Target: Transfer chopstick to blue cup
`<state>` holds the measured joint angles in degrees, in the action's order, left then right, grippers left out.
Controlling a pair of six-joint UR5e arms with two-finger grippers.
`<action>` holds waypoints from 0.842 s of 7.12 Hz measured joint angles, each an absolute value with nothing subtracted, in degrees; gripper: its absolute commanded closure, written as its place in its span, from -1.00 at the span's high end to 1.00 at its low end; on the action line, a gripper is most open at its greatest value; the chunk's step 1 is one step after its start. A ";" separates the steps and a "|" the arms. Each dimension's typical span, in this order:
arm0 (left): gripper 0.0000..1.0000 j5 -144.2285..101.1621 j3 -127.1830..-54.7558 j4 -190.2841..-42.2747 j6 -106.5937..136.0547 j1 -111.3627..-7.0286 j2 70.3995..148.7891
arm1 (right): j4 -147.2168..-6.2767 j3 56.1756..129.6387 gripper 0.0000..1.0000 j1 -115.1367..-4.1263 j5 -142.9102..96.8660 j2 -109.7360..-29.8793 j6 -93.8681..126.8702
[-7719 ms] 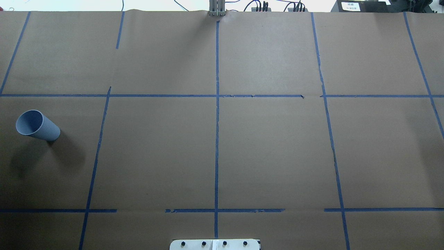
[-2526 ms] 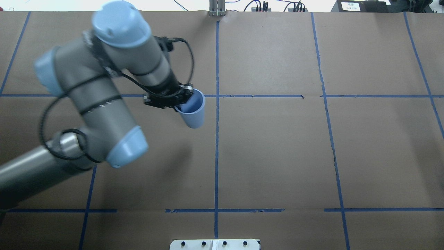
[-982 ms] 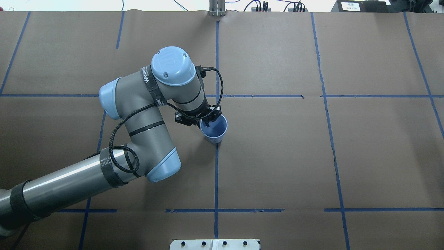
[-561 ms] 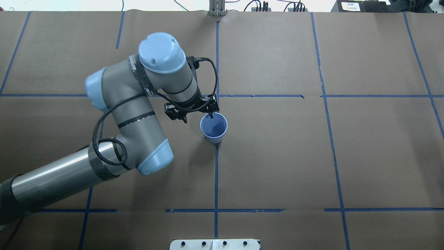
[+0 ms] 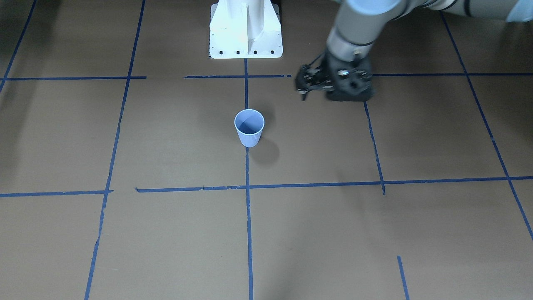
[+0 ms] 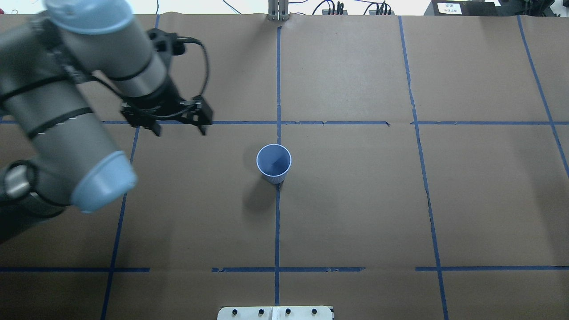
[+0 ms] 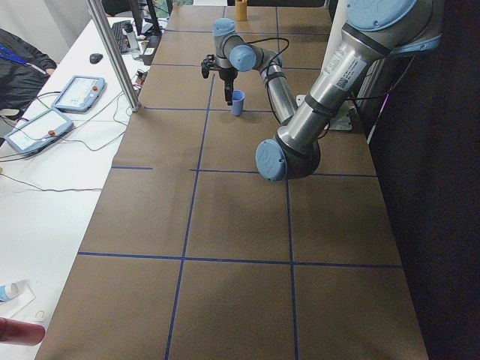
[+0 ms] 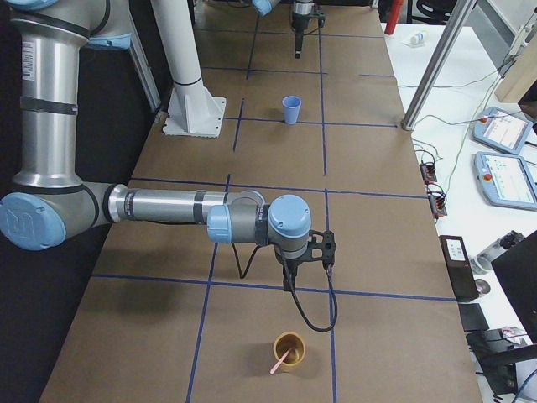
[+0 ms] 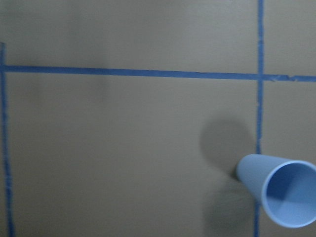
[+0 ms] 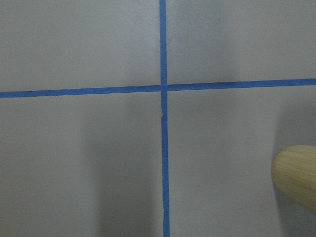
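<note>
The pale blue ribbed cup [image 6: 274, 162] stands upright and empty at the table's centre, on the middle tape line; it also shows in the front view [image 5: 249, 127] and the left wrist view [image 9: 279, 196]. My left gripper [image 6: 179, 130] is open and empty, raised, to the left of the cup and a little beyond it. The pink chopstick [image 8: 277, 365] leans in a tan cup [image 8: 289, 348] at the table's right end. My right gripper [image 8: 309, 277] hovers just beyond that tan cup; it is open. The tan cup's edge shows in the right wrist view [image 10: 296, 177].
Blue tape lines grid the brown paper table. The white robot base [image 5: 245, 29] stands at the robot's edge of the table. Teach pendants [image 8: 503, 159] and cables lie on the white bench beyond the far edge.
The left gripper brought the blue cup from the far left and stood it at the centre. It has let go and has since drawn away to the left and upward.
</note>
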<state>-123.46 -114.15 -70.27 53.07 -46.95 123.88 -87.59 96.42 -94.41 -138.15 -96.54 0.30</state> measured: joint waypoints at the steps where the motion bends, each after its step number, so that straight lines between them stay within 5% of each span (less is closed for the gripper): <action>1: 1.00 -123.51 -116.18 -69.63 49.28 -49.03 121.19 | -87.59 94.45 1.00 -96.79 -138.06 -96.25 -3.45; 6: 1.00 -123.63 -117.33 -69.40 46.44 -50.34 118.56 | -87.62 74.81 1.00 -103.24 -137.76 -86.65 -19.58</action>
<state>-123.63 -117.33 -69.40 46.44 -50.34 118.56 -87.62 74.81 -103.24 -137.76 -86.65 -19.58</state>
